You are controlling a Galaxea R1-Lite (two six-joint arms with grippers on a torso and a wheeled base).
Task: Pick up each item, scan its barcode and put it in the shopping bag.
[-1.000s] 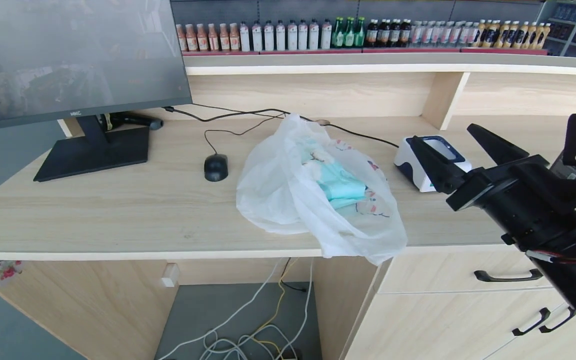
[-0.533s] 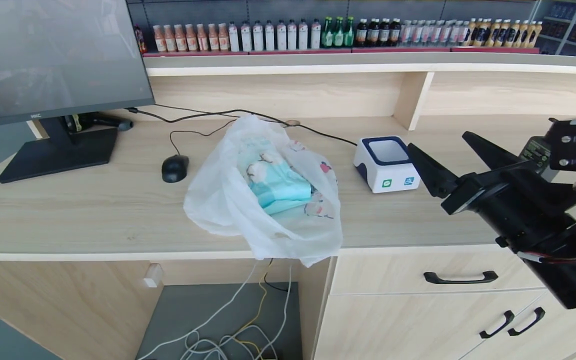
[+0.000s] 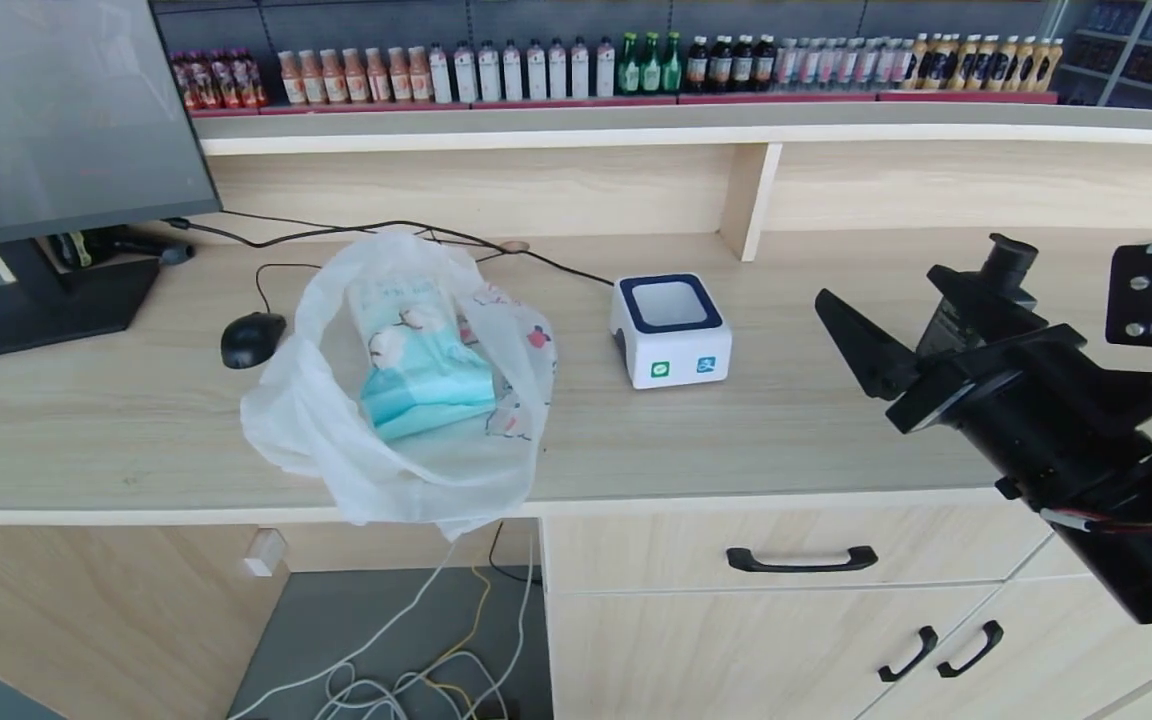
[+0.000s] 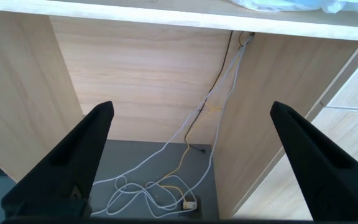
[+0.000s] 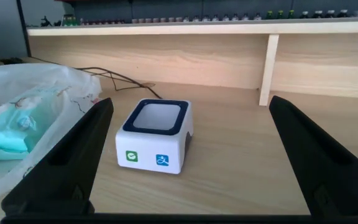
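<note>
Right pincer [image 5: 189, 99]: spread wide and holding nothing; I have it raised to the right of the scanner [image 3: 671, 335], facing it.
Left pincer [image 4: 191, 104]: also open and empty, hanging low before the surface [image 3: 816, 440], above the cables [image 4: 160, 186].
Shopping bag [image 3: 336, 440]: slumped at the front edge, one corner drooping over; its slack mouth should take items easily.
Teal pack [image 3: 426, 385]: inside the bag; I count it as bagged.
Scanner: window upward, near the bag but apart, which I judge keeps the carry short.
Surface: pale wood, with a mouse [image 3: 253, 340], a monitor [image 3: 56, 110] and drawers [image 3: 801, 560] below.
Room: bottles [image 3: 576, 70] lined on a rear shelf.
</note>
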